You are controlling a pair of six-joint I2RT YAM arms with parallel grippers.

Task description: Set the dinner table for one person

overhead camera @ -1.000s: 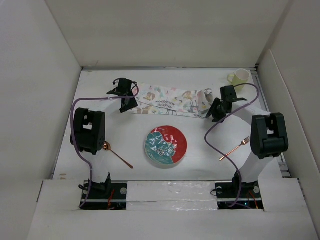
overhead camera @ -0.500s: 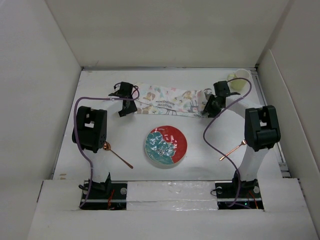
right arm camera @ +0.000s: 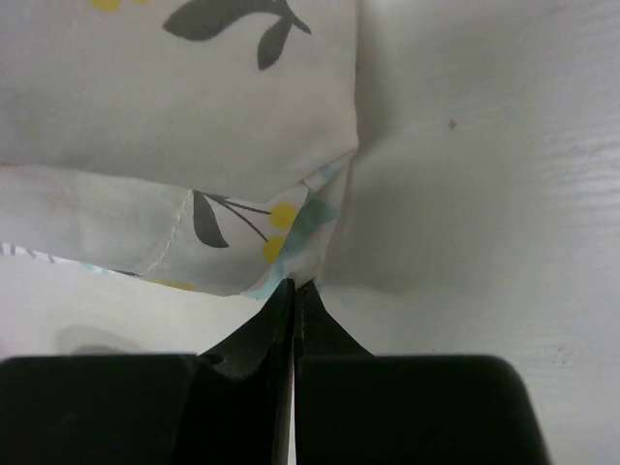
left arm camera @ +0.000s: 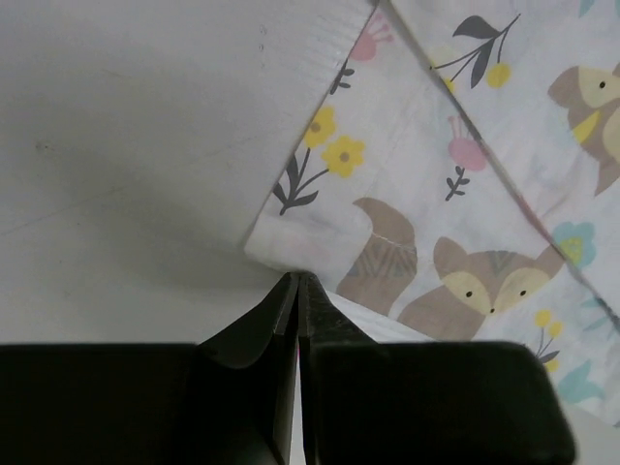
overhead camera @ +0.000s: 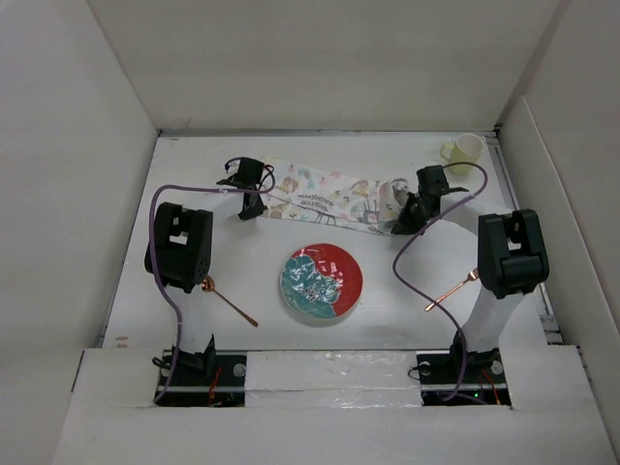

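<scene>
Both the left claw (left arm camera: 298,281) and right claw (right arm camera: 294,286) pinch the placemat's (overhead camera: 329,194) near corners at the worktop's (overhead camera: 407,291) far edge; lift evenly and keep the cloth taut.

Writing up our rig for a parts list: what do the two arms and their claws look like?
Both match: the left arm and right arm have black boxy joint housings on white links, each trailed by a looping purple cable. The left claw and right claw are black, two flat fingers tapering to thin tips. No readable markings.
</scene>
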